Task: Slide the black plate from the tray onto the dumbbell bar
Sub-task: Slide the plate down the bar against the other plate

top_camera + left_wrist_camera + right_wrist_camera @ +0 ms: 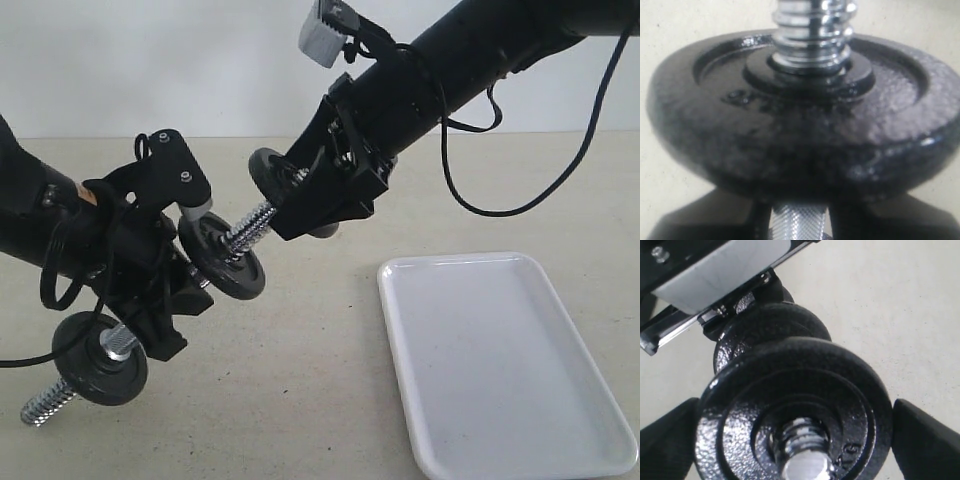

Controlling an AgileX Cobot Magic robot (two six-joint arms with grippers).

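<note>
**Item 1 — the dumbbell bar** [248, 228]: chrome, threaded at both ends; carried clear of the table [300, 410] and tilted, one end low, one raised. I keep it aslant, I judge, so the raised thread faces my other arm and a disc can run down it.

**Item 2 — my left gripper** [160, 305]: jaws narrow, closed on the bar's knurled middle; it serves as the vice, placed between the two discs already mounted.

**Item 3 — mounted discs:** one [100, 360] near the bar's low end, with a silver nut [118, 343] on the side toward the bar's middle; the other [222, 258] just beyond my left gripper, toward the raised end.

**Item 4 — the black plate** [263, 166]: off the tray, at the bar's raised end. The right wrist view shows the bar's tip through its centre hole, so it is on the thread but only just; it sits apart from the nearest mounted disc.

**Item 5 — my right gripper** [285, 185]: jaws wide, a pad at each side of the plate's rim. I hold it across the full width, I judge, to keep the hole square to the thread. Contact on one side is plain; on the other it is too close to call.

**Item 6 — the tray** [500, 360]: white, nothing in it; on the table, well apart from the bar, off its raised end.

**Outstanding:** the plate has yet to travel down the thread to its neighbour.
</note>
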